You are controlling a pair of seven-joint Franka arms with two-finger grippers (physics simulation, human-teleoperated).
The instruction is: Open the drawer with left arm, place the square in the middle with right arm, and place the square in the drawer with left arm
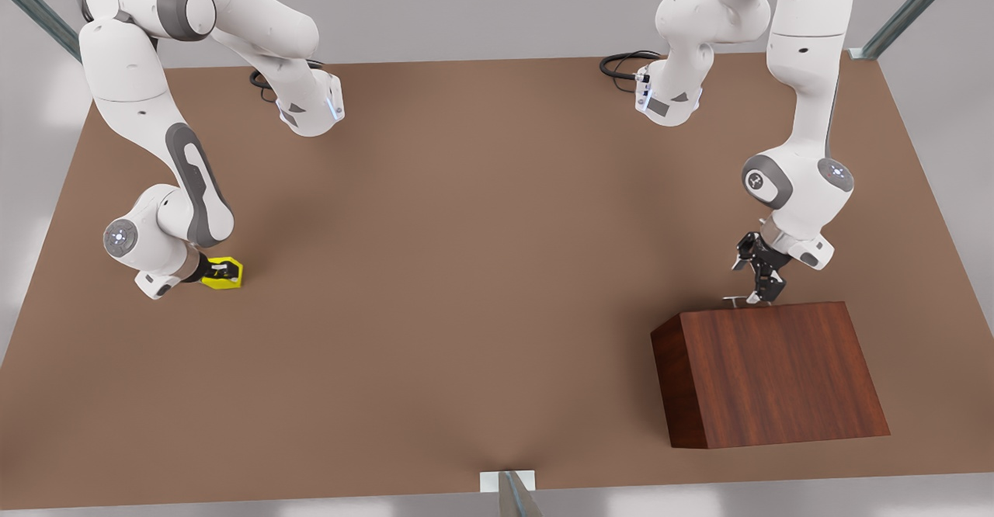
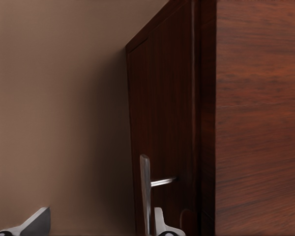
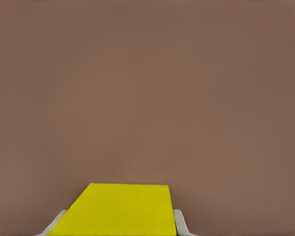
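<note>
Two grippers: left gripper (image 1: 755, 288) open at handle (image 2: 145, 194), right gripper (image 1: 220, 271) clamping square (image 1: 224, 273)

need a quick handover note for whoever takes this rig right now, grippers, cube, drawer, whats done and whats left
Left gripper: at the cabinet, fingers open either side of the drawer handle, not yet clamped.
Right gripper: down at the table on the front view's left, fingers either side of the cube; grip looks closed on it.
Drawer: looks shut.
Done: both arms are at their targets.
Left: pull the drawer open, carry the cube to the table's middle, then left arm puts it in the drawer.
</note>
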